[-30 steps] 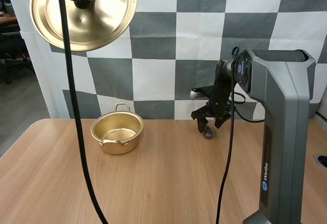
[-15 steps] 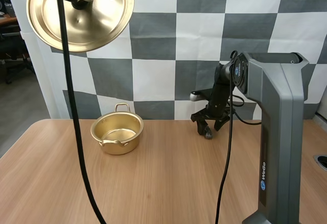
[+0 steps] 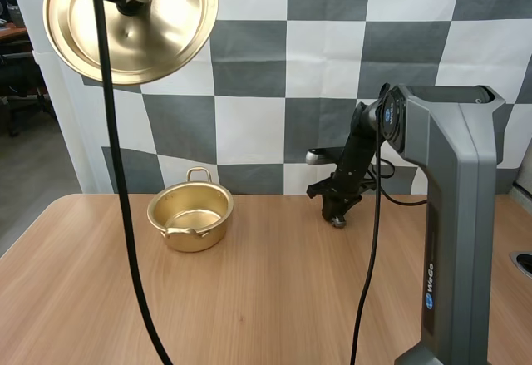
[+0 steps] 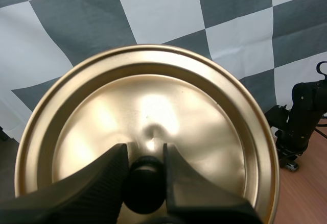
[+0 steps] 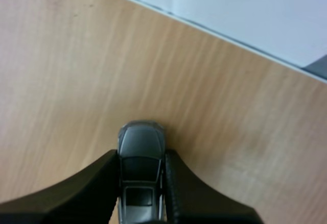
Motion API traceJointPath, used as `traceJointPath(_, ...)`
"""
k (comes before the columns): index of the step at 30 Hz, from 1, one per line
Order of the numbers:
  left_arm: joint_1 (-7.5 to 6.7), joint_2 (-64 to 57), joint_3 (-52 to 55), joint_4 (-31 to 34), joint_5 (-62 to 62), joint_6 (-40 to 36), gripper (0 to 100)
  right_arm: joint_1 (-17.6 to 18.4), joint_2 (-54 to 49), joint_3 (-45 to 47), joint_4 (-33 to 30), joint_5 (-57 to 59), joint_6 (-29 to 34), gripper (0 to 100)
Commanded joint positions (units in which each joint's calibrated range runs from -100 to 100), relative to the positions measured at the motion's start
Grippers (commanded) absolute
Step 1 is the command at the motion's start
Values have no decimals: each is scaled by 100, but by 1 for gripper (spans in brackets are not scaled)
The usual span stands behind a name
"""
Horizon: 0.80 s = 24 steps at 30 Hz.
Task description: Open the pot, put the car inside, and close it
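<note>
Closest and high above the table's left side, the left gripper [image 4: 144,152] was clamped on the black knob [image 4: 145,183] of the golden lid [image 4: 153,106], its fingers pinching the knob from both sides. Below, on the wooden table [image 3: 274,298], the golden pot [image 3: 191,215] stood open. Off to its right, well apart and near the table's far edge, the right gripper [image 5: 142,157] pinched the grey toy car [image 5: 141,137] between narrowly parted fingers, down at the tabletop.
</note>
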Motion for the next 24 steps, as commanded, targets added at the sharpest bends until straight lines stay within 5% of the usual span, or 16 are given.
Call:
traceJointPath(1,0,4,11,17,1,2,0,2,-156,-5,321,240,-202,0)
traceJointPath(10,0,-85,11,-20,1,-43,0,2,-1591,-548,1997,738,-677,0)
traceJointPath(17,0,-689,11,-54,1,-55,0,10,-2775,-817,2132,738,-677,0)
traceJointPath(24,0,-1349,11,-26,1,-366,0,409,-3208,-817,1987,738,-973,0)
